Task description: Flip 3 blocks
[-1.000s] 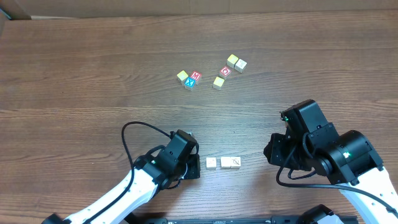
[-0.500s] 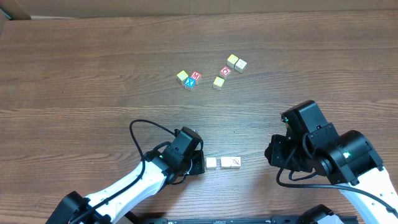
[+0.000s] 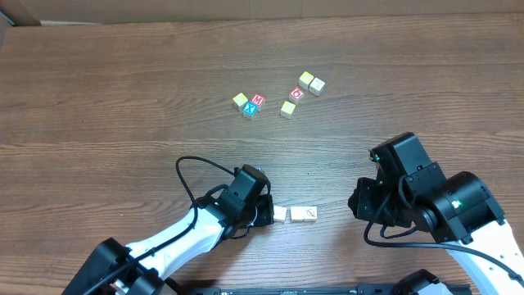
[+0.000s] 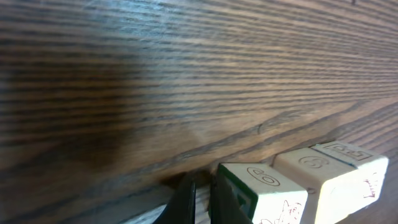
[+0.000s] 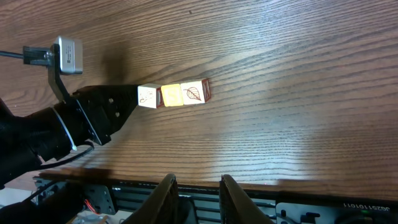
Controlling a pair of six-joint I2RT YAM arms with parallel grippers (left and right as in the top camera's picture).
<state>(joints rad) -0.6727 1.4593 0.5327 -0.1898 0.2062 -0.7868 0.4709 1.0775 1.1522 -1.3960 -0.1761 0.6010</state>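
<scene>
Overhead, the three blocks (image 3: 304,214) lie in a row on the table (image 3: 123,98), the clenched left gripper (image 3: 266,215) at the row's end; left wrist, its shut tips sit just beside the nearest block (image 4: 261,196); right wrist, the right gripper (image 5: 198,193) hangs parted and empty, well apart from the row.

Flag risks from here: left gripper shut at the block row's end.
1. The left gripper is shut, tips low beside the end block; a push would likely slide it, not flip it.
2. The three blocks lie in a line, the one by the left gripper slightly apart from the other two, so a shove may move all of them.
3. The right gripper hangs apart, holding nothing, so nothing braces the row.
</scene>
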